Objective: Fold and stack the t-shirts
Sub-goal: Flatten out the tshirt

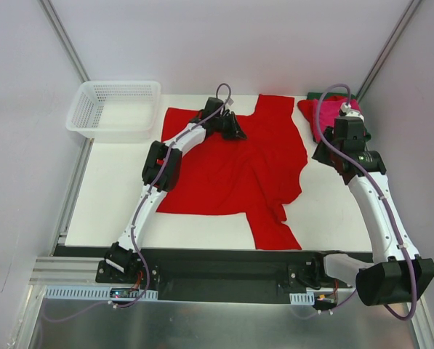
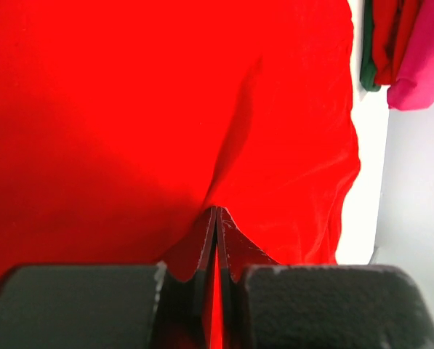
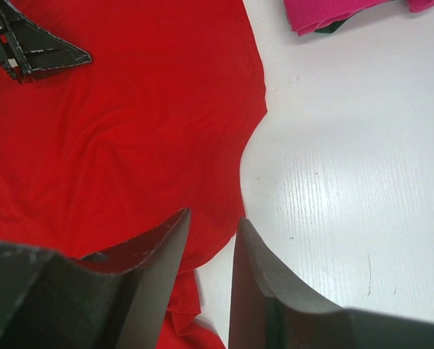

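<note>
- A bright red t-shirt (image 1: 224,174) lies spread but rumpled in the middle of the table (image 1: 115,189), not yet folded.
- Its body seems to run left to right, with the neck toward the right.
- A bundle of magenta-pink, red and dark green shirts (image 1: 307,109) sits at the far right corner.
- The left gripper (image 2: 217,218) is pinched on a ridge of red cloth.
- The right gripper (image 3: 211,222) has its fingers apart and empty, over the shirt's right edge.

My right end effector (image 3: 213,215) = scuffed matt blk plastic, red t-shirt (image 1: 231,167) = matt creased cloth, tabletop (image 3: 347,203) = smooth white w/ faint grain, basket (image 1: 118,84) = white plastic mesh.
</note>
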`<state>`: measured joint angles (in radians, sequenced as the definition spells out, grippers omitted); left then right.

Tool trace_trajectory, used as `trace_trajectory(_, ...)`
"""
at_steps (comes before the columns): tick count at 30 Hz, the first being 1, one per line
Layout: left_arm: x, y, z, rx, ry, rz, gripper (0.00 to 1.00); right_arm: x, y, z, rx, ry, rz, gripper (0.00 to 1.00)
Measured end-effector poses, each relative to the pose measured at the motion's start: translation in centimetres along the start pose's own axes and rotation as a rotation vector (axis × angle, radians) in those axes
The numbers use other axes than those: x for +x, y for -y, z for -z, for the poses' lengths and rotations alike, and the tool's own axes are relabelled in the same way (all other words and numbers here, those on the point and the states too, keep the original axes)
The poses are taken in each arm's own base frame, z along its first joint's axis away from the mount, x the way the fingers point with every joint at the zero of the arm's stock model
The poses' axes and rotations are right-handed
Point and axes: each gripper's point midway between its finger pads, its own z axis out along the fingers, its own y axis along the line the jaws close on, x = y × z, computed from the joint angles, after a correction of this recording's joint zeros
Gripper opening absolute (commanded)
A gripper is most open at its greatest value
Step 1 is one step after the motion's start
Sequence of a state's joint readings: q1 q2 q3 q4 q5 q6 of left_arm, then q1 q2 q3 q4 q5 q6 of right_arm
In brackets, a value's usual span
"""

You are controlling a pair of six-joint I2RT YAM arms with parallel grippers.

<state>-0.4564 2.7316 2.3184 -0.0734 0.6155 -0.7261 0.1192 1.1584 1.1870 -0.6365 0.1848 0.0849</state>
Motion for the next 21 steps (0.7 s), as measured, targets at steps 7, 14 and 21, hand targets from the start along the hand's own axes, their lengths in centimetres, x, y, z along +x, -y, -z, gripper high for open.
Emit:
trace_trajectory(7,-0.5,-0.9,0.4,-0.034,0.013,0.038,0.00,0.1,0.1,0.1,0.003,-0.004,0.001,0.36)
trace_trajectory(14,-1.0,-1.7,0.9,-0.050,0.017,0.059,0.00,0.4,0.2,0.0,0.006,-0.010,0.002,0.36)
trace_trajectory(21,-2.2,-1.7,1.9,-0.044,0.027,0.003,0.34,1.4,0.4,-0.6,0.006,-0.030,0.015,0.36)
